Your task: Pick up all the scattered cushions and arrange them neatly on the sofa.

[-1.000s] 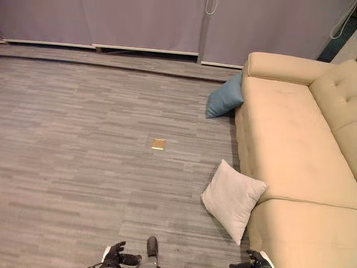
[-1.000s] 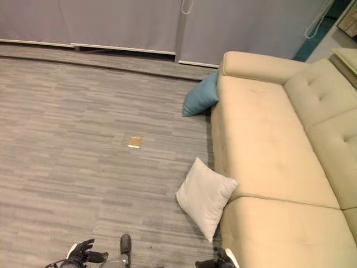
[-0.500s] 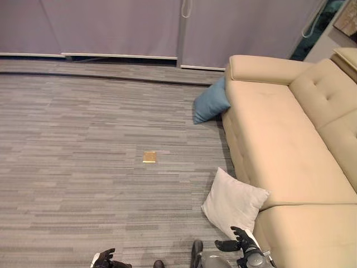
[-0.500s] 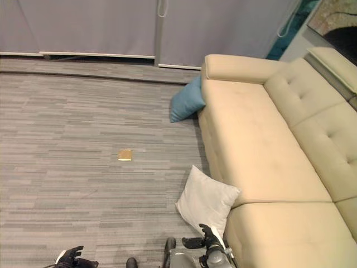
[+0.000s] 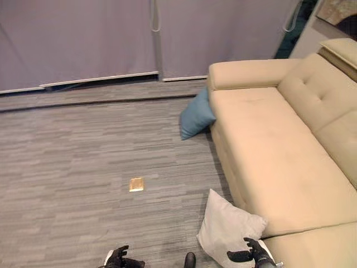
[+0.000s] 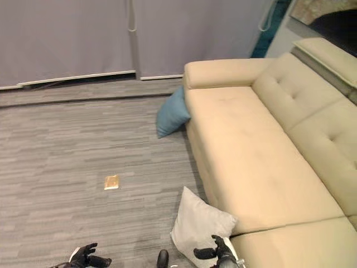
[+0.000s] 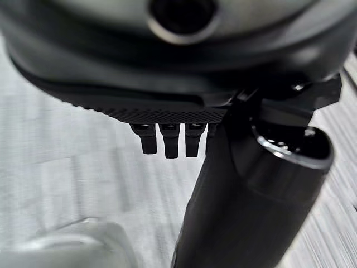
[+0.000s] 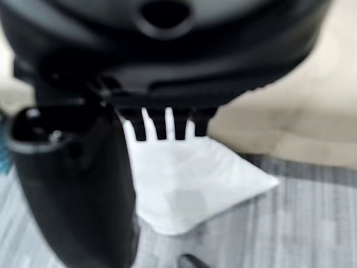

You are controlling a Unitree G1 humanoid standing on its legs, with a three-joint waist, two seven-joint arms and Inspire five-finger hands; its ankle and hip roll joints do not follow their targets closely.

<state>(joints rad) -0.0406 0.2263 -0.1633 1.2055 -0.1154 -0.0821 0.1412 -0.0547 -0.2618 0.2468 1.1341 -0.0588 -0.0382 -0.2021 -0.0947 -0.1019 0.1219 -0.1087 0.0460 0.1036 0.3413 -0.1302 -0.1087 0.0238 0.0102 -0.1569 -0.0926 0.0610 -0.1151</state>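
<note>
A: While the left hand (image 5: 118, 258) is hanging low over bare floor (image 5: 67, 184) with its fingers loosely spread and nothing in them, what is lying to its right?

B: A small brass floor plate (image 5: 136, 184) is sitting flush in the grey flooring, well apart from both cushions. Next, the blue cushion (image 5: 196, 115) is leaning on the floor against the sofa's front by the far armrest (image 5: 251, 72). Nearer the robot, the pale grey cushion (image 5: 227, 231) is standing tilted on the floor, its far edge touching the sofa (image 5: 273, 145) base.

A: And the right hand?

B: The right hand (image 5: 251, 255) is hovering well above the grey cushion, fingers straight and spread, thumb apart, gripping nothing. The right wrist view is showing the cushion (image 8: 189, 184) past the fingertips, not yet touched as far as I can tell.

A: How is that cushion likely handling?

B: Judging by its plump, creased shape, it is looking light and soft, so it is probably giving under the fingers, not resisting. The fabric seems matte, not slippery. Nothing fragile here.

A: Where should the hand be taking hold?

B: I am favouring the upper corner or top edge nearest the hand, pinching a thick fold between thumb and fingers. A flat press on the face would likely just be squashing it against the sofa.
</note>
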